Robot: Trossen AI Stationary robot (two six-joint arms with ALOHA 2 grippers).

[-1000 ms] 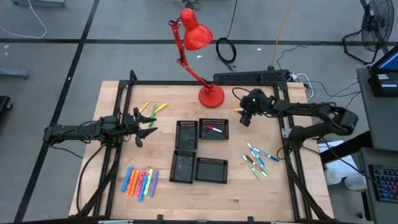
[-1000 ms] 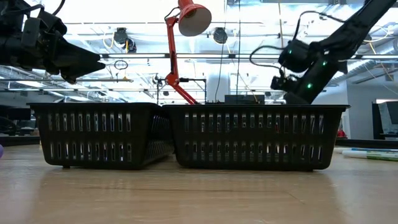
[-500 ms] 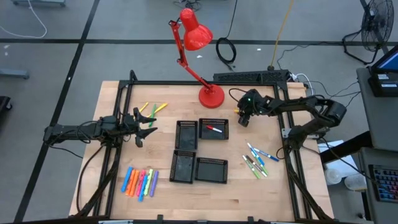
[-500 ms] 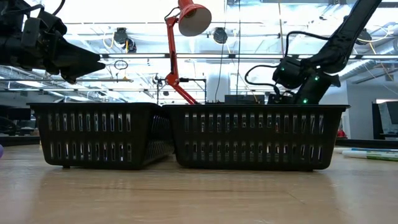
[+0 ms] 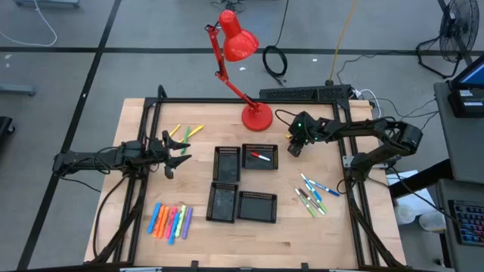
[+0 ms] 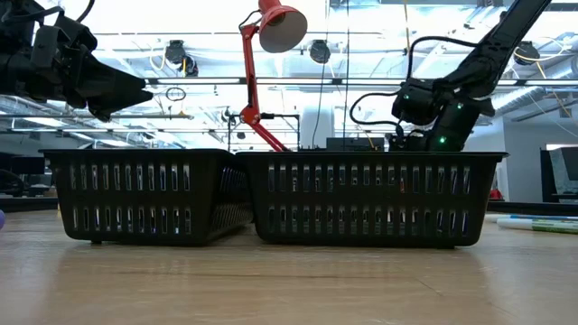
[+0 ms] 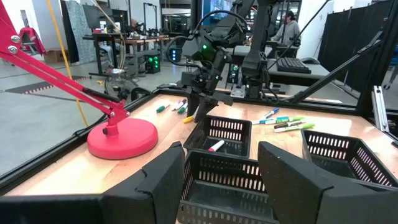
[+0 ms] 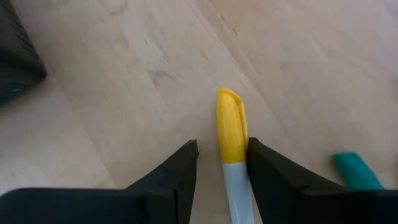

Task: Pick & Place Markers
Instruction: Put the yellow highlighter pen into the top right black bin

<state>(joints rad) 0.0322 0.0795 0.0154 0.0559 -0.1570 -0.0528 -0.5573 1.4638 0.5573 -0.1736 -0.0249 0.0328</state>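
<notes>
Task barely begun: only one red-capped marker (image 5: 261,157) lies in the far-right tray (image 5: 259,147); other trays look empty. My right hand (image 8: 222,163), far right on the tabletop (image 5: 204,115), has fingers apart, straddling a yellow-capped marker (image 8: 231,134), not clamped yet. Left hand (image 5: 178,155) waits open at left; abt two dozen markers left, in groups near-left (image 5: 171,221), far-left (image 5: 184,133), right (image 5: 314,193).

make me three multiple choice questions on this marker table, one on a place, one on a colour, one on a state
1. Where does the red-capped marker lie?
A. In a black mesh tray
B. On the lamp base
C. Under the left arm

2. What colour is the cap of the marker between the right end effector's fingers?
A. Green
B. Yellow
C. Purple

3. What is the left end effector holding?
A. A highlighter
B. A tray
C. Nothing

Answers:
1. A, the high view shows it inside the far right tray.
2. B, the right wrist view shows a yellow cap.
3. C, its fingers stand open and empty above the table.
</notes>
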